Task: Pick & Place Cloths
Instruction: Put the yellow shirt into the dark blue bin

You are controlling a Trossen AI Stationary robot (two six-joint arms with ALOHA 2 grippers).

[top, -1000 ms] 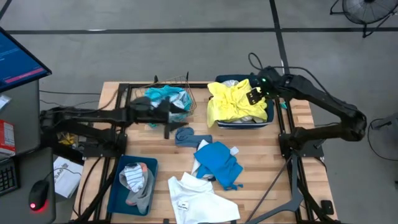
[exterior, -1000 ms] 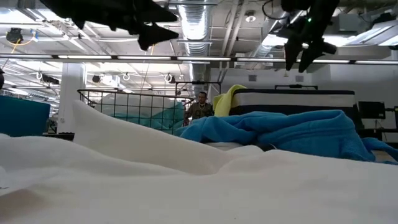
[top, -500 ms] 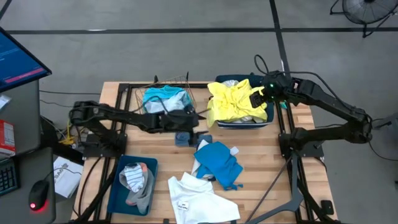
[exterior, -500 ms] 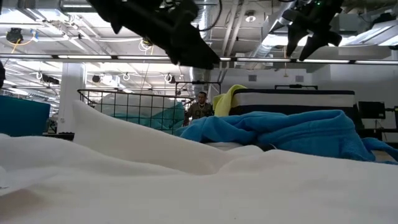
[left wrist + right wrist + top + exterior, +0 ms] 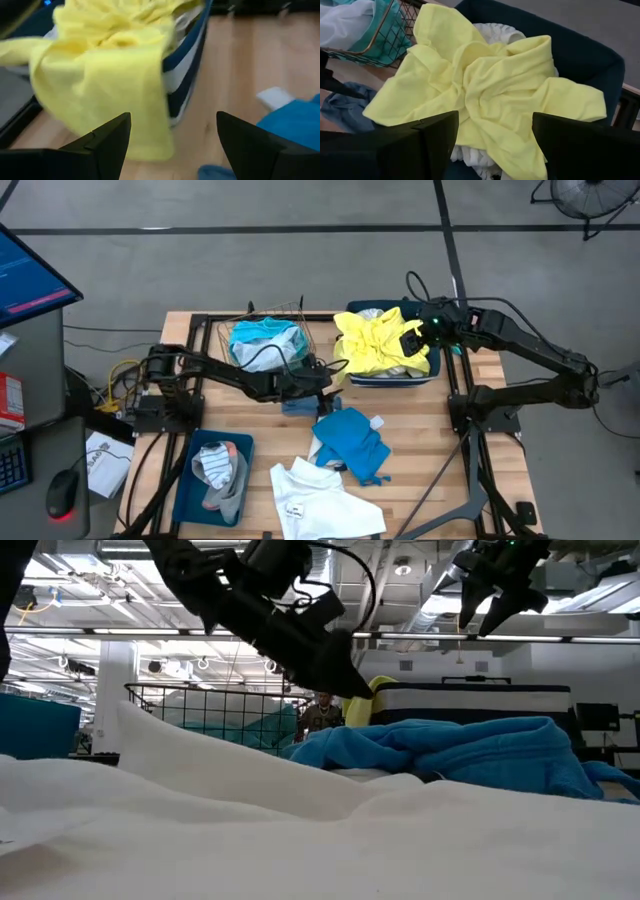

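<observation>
A yellow cloth lies heaped on white cloth in the dark blue bin at the far right, with one flap hanging over the bin's left wall. My left gripper is open and empty. It is low above the table, just left of that flap, and over a grey-blue cloth. My right gripper is open and empty above the yellow cloth. A teal-blue cloth and a white cloth lie on the table nearer the front.
A copper wire basket with teal and white cloths stands at the far middle, left of the bin. A second blue bin at the near left holds striped and grey socks. A small white piece lies beside the teal-blue cloth.
My left gripper has swung from beside the wire basket toward the table's right edge and gone down, stopping close to the yellow cloth's hanging flap. My right gripper has risen a little above the bin. No cloth has moved.
</observation>
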